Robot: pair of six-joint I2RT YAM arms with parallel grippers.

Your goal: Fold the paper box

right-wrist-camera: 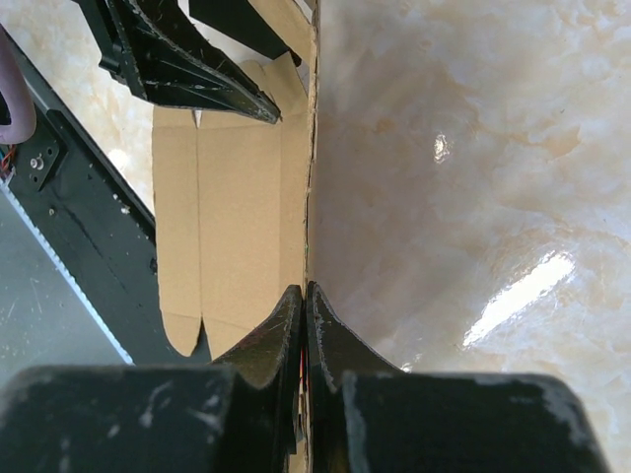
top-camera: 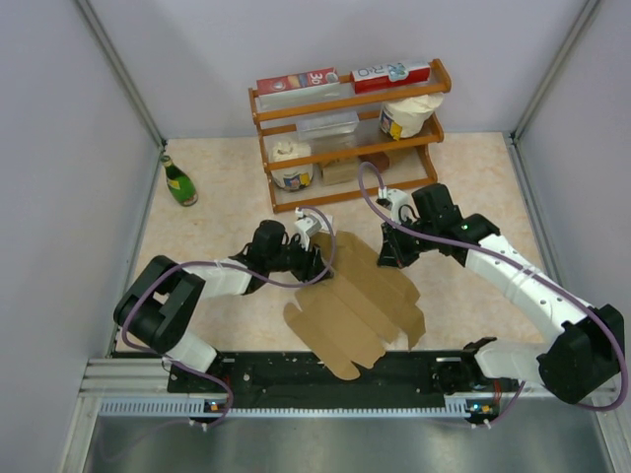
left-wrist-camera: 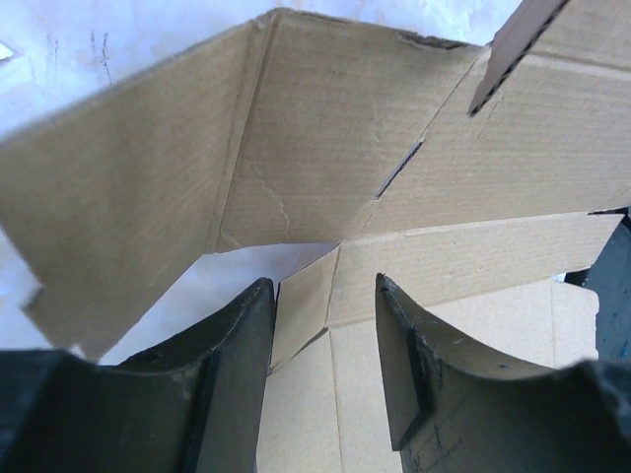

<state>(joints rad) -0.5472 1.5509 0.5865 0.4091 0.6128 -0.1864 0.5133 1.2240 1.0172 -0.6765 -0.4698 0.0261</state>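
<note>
**One cardboard sheet, two sets of fingers on it**

There is one box (top-camera: 360,296). It is a flat die-cut sheet of plain brown cardboard with rounded flaps, notches and crease lines. It lies on the cream, marbled bench (top-camera: 217,222) between the two arms, just ahead of their black base rail. The far part of the sheet is bent up off the bench.

The left fingers (left-wrist-camera: 251,340) stand apart. A small creased tab of the sheet lies in the gap between them, and whether either finger touches it is unclear. A large ribbed panel rises in front of them, folded up along a crease with small cracks in it.

The right fingers (right-wrist-camera: 296,325) are pinched together on the sheet's edge. That edge shows only edge-on, as a thin ragged line running up the right wrist view. The glossy bench is on one side of it and flat panels are on the other.

At the back stands one wooden rack (top-camera: 268,158). It holds:
- two red cartons (top-camera: 296,81) laid along the top
- two white tubs (top-camera: 409,118)
- one clear lidded container (top-camera: 328,125)
- one small brown block on the low shelf, half hidden

One green bottle (top-camera: 179,181) stands by the left wall.

The print on the cartons and tubs is too small to read. The arms cover the sheet's far corners in the top view.
</note>
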